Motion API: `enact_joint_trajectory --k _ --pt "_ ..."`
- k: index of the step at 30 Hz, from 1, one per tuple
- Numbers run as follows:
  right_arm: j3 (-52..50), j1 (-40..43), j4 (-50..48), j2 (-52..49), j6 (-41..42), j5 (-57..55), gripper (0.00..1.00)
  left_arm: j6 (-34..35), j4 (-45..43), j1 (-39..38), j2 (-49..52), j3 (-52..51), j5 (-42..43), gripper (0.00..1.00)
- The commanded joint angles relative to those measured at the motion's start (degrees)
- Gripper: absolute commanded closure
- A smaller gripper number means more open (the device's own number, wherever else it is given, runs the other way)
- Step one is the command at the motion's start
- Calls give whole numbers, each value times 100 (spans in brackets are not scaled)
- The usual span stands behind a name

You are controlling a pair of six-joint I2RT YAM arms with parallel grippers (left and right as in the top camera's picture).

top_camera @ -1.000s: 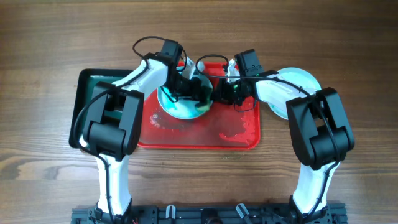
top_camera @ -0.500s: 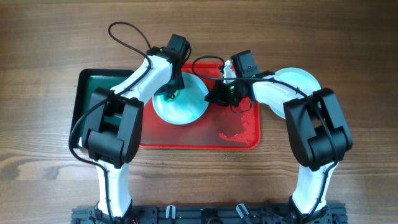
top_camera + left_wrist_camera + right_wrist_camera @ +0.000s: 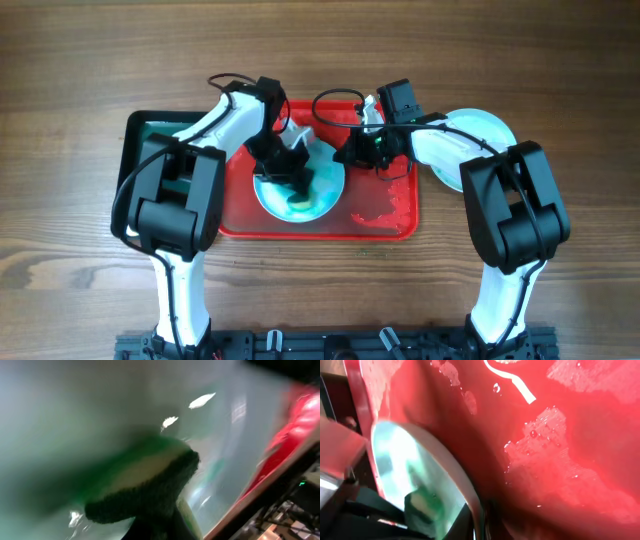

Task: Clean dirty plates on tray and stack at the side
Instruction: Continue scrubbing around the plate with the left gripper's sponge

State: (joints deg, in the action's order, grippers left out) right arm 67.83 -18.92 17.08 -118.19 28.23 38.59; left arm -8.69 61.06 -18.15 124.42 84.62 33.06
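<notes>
Overhead: red tray (image 3: 390, 215) mid-table, wet patches on its right half. One pale aqua plate (image 3: 330, 185) sits on the tray's left-centre part, the only plate on it that I can see.

Left claw (image 3: 290, 175) is directly over the plate, pinched narrow on a sponge (image 3: 150, 485). Left wrist view: the dark green scouring side and paler body are pressed flat to the plate's face, wet glints around them. The sponge sits toward the near side of the plate's middle. View too blurred to tell whether any smear is left.

Right claw (image 3: 352, 152) is at the plate's far-right rim, drawn narrow. Right wrist view: the rim runs down toward the fingers at the frame's bottom edge, so it reads as a pinch steadying the plate, though the contact itself is in shadow. From that view the plate looks tipped up off the tray; I cannot tell by how much.

Side plate (image 3: 485, 125), pale, lies on the bare table right of the tray, partly under the right arm. Green tray (image 3: 140, 160) is just left of the red one.

Judgement: scrubbing step on this plate. The relation that matters is that the side plate lies to the right of the scrubbed one, on the right claw's side, and the right arm is the nearer. The left claw would have to lift the sponge clear before the plate goes across
</notes>
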Motion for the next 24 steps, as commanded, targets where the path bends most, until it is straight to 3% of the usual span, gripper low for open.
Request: enact_joint_trajectory --k 1,5,7,9,14,17,20,24 --pt "-94 4 31 -151 306 -157 96 470 -1067 -107 256 -83 568 96" --pt "-94 4 31 -151 306 -157 96 2275 -2133 -107 256 -83 -1209 96" --pt "-94 4 33 -151 302 -157 96 3119 -2396 -107 256 -83 -2581 96" --pt "-94 4 33 -151 304 -160 96 3571 -2463 -105 256 -83 -3974 96" --pt "-94 4 42 -151 297 -160 96 4094 -2208 -90 254 -28 -6186 96" --pt "-94 4 39 -151 302 -160 95 4092 -1768 -92 245 219 -6572 96" --pt "-94 4 39 -151 304 -157 96 4085 -1054 -98 188 590 -6328 96" --pt "-94 4 42 -151 304 -160 96 3274 162 -72 146 1132 -4804 96"
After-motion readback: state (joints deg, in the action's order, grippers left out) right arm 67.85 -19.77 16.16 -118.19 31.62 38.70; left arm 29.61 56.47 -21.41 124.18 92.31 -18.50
